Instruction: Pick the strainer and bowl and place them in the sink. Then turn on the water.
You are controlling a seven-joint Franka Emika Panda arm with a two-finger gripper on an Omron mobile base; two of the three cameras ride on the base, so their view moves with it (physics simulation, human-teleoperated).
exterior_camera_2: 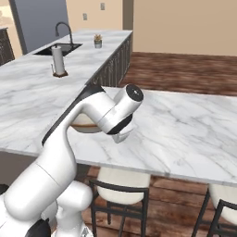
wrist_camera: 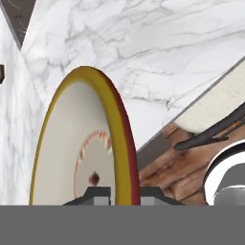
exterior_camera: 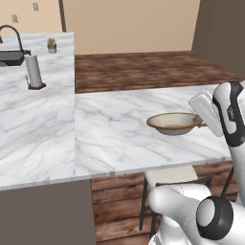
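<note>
The tan bowl (exterior_camera: 173,123) with its darker rim is over the left part of the near marble counter (exterior_camera: 115,139); whether it rests on the counter or hangs just above it I cannot tell. My gripper (exterior_camera: 203,125) is at the bowl's right side, shut on its rim. In the hand view the rim (wrist_camera: 122,143) runs between the two fingertips (wrist_camera: 98,193) of the gripper (wrist_camera: 123,194). From the right base view my arm covers most of the bowl (exterior_camera_2: 85,125). The black sink (exterior_camera: 10,58) with its dark faucet (exterior_camera: 13,32) lies far off at the back left. The strainer and the water are out of view.
A paper towel roll (exterior_camera: 34,72) and a small potted plant (exterior_camera: 51,46) stand on the side counter near the sink (exterior_camera_2: 59,48). Stools (exterior_camera_2: 121,181) stand under the near counter's front edge. Wooden floor lies beyond the counter.
</note>
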